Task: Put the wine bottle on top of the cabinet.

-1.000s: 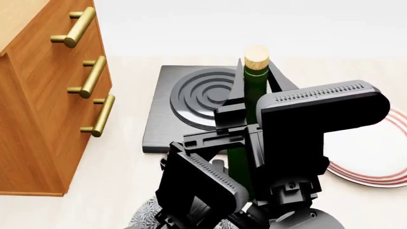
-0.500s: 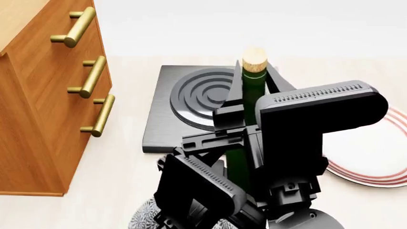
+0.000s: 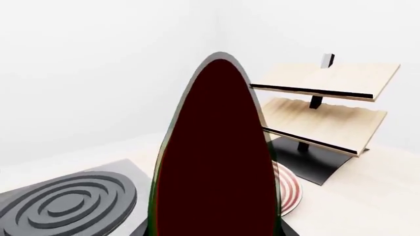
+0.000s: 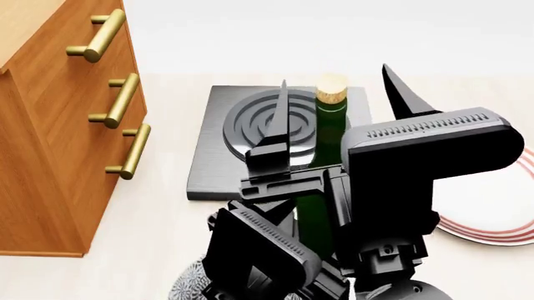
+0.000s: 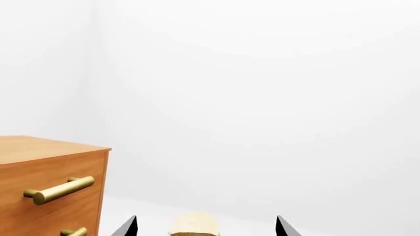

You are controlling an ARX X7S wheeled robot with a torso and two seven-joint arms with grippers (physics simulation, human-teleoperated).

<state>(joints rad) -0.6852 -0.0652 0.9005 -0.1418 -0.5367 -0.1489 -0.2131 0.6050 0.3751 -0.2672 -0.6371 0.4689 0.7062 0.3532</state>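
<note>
A: Where's the wine bottle (image 4: 329, 134)?
B: Upright, in among the two arms, cork (image 4: 332, 87) on top. In the head view it overlaps the black hob plate (image 4: 219, 150) with the raised rings. Its base is hidden behind the arms, so I can't tell whether it touches the table (image 4: 150, 212).
A: Right pincer (image 4: 334, 75)?
B: Open — one finger on each side of the bottle's neck, both clear of the glass. The right wrist view agrees: cork between the two tips, gaps both sides.
A: Left pincer?
B: Around the bottle. The left wrist view is mostly dark glass very close up, with a fingertip showing on each side at the bottom edge; the arms hide it in the head view.
A: Cabinet (image 4: 50, 156)?
B: At the left, well apart from the bottle — brass bar handles (image 4: 104, 34) face the hob. The bottle isn't on its top.
A: Anything else?
B: Red-ringed plate (image 4: 501, 219) at the right, and a pale slatted rack (image 3: 328, 113) beyond it.
</note>
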